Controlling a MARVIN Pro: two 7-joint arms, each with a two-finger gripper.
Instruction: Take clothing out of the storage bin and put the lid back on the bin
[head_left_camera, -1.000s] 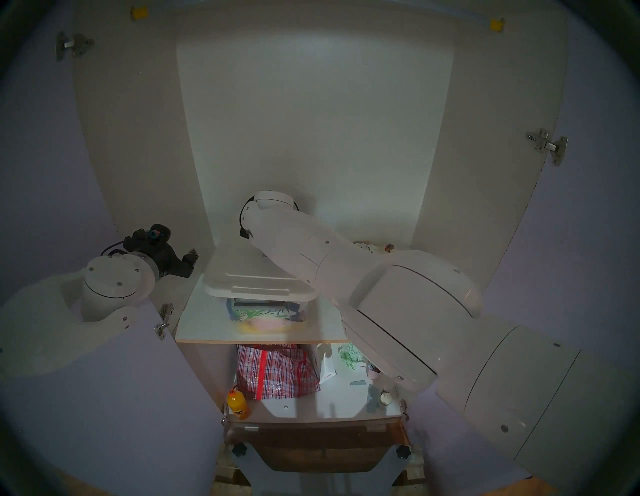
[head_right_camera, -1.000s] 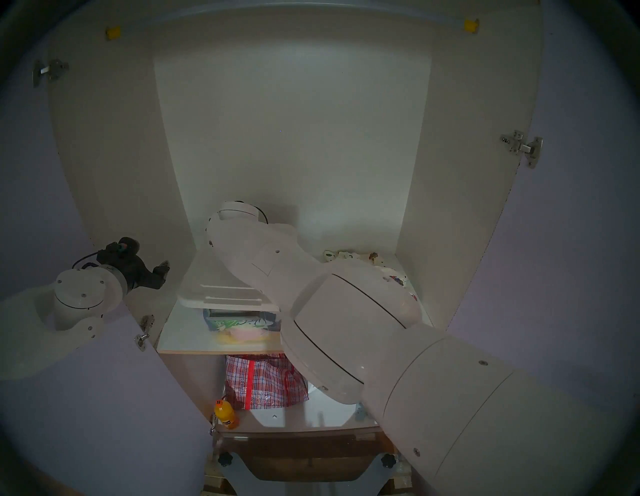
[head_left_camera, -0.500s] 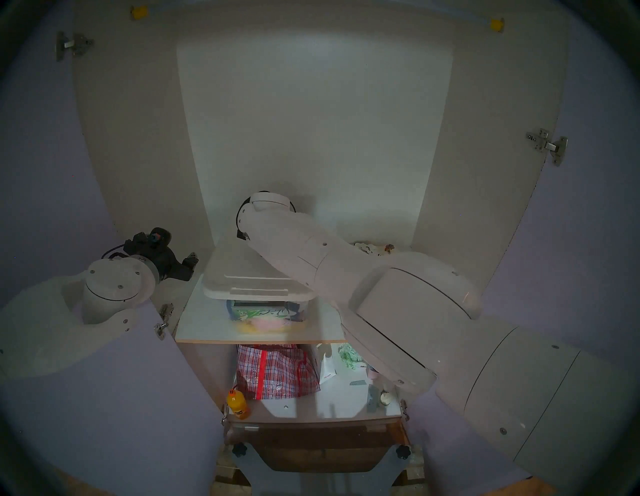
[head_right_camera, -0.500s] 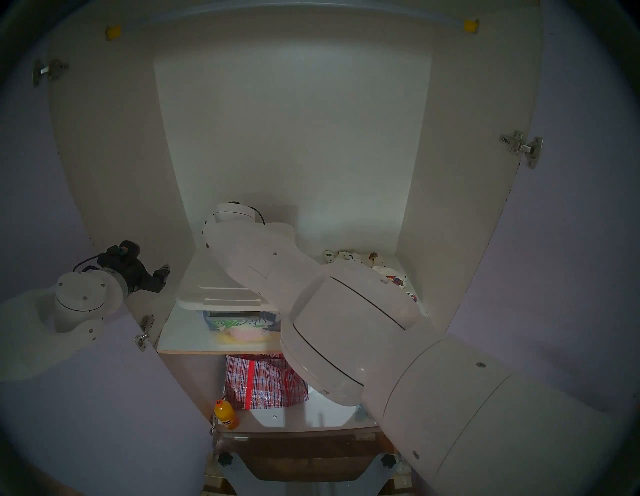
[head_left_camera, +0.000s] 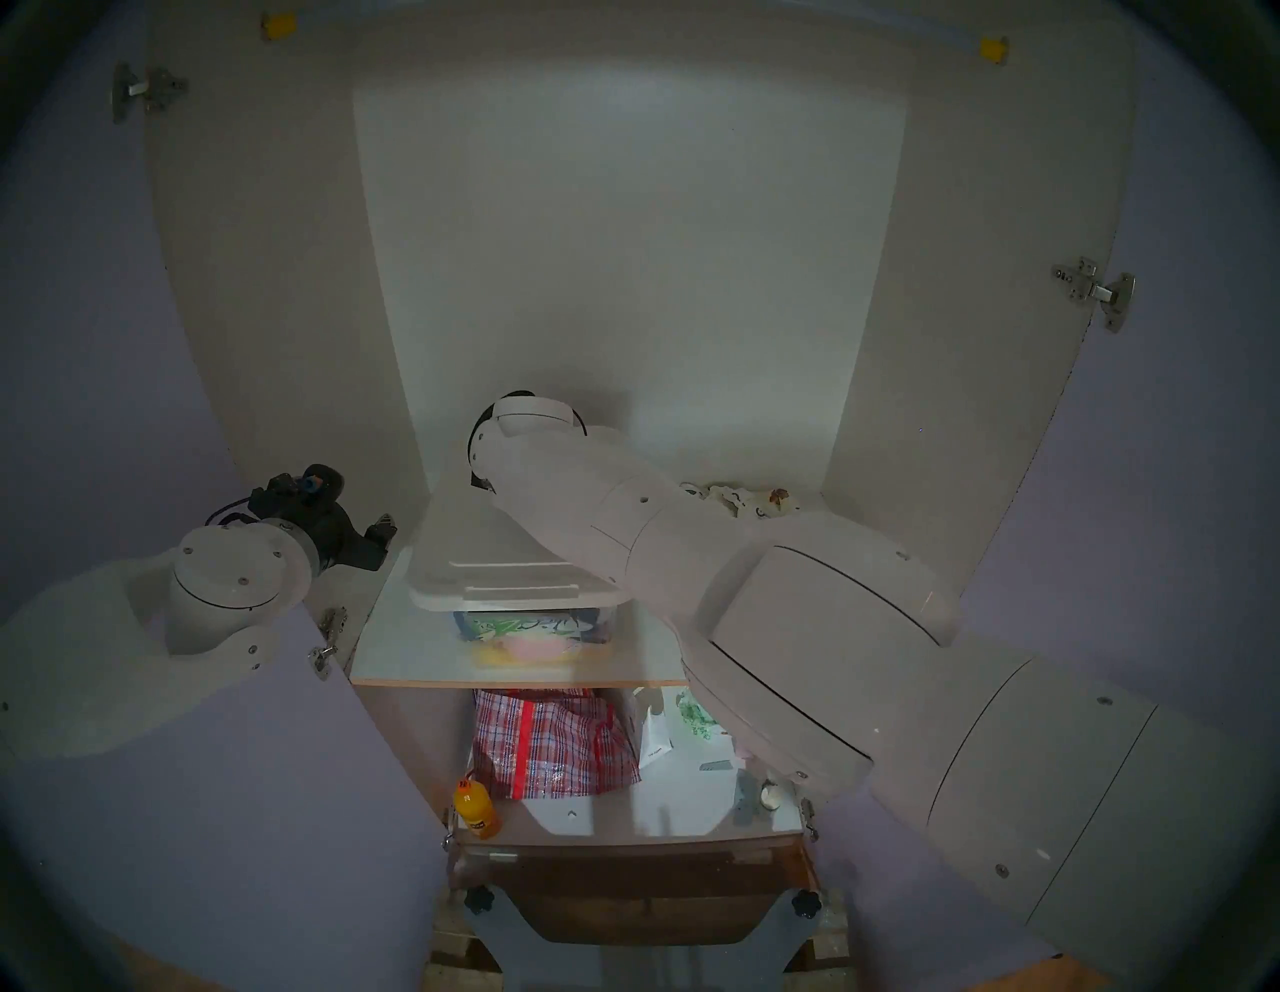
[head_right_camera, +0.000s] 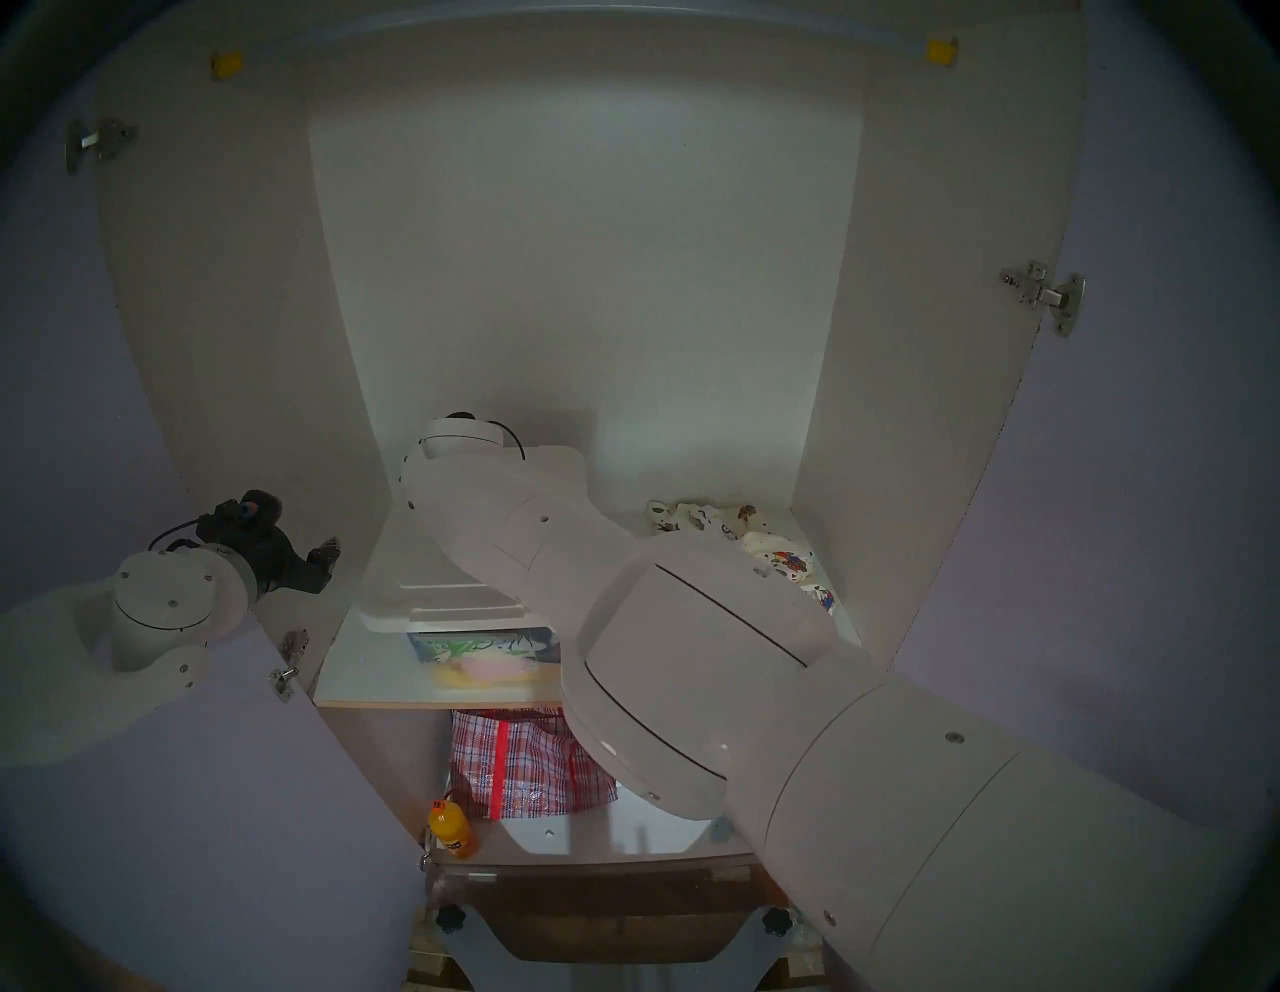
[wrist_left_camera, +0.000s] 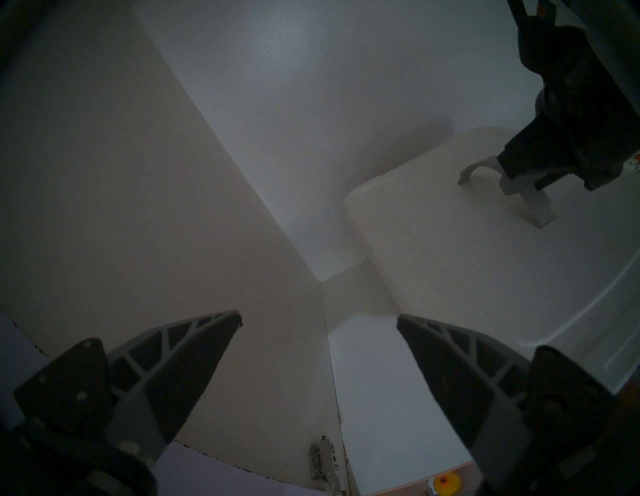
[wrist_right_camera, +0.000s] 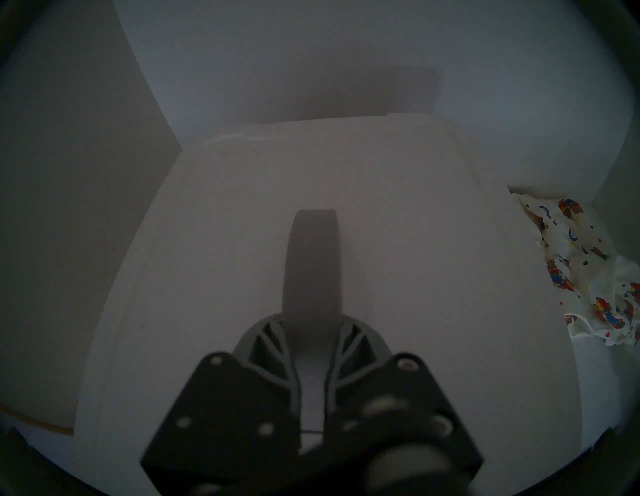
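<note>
The white lid (head_left_camera: 485, 554) lies over the top of the clear storage bin (head_left_camera: 533, 627) on the upper shelf; I cannot tell whether it is fully seated. My right gripper (wrist_right_camera: 313, 311) is shut on the lid's grey strap handle (wrist_right_camera: 313, 259). It also shows in the left wrist view (wrist_left_camera: 519, 187), with the lid (wrist_left_camera: 485, 270) below it. The cream printed clothing (head_right_camera: 762, 547) lies on the shelf to the right of the bin, also in the right wrist view (wrist_right_camera: 588, 270). My left gripper (wrist_left_camera: 318, 318) is open and empty by the cabinet's left wall (head_left_camera: 377, 530).
Leaf-print and pink cloth show through the bin's front. A red plaid bag (head_left_camera: 554, 741), an orange bottle (head_left_camera: 475, 810) and small items (head_left_camera: 692, 720) stand on the lower shelf. Both cabinet doors stand open. My right arm hides the shelf's right half.
My right gripper has lowered the lid onto the bin; its front edge now covers the bin's rim. My left gripper has dropped slightly.
</note>
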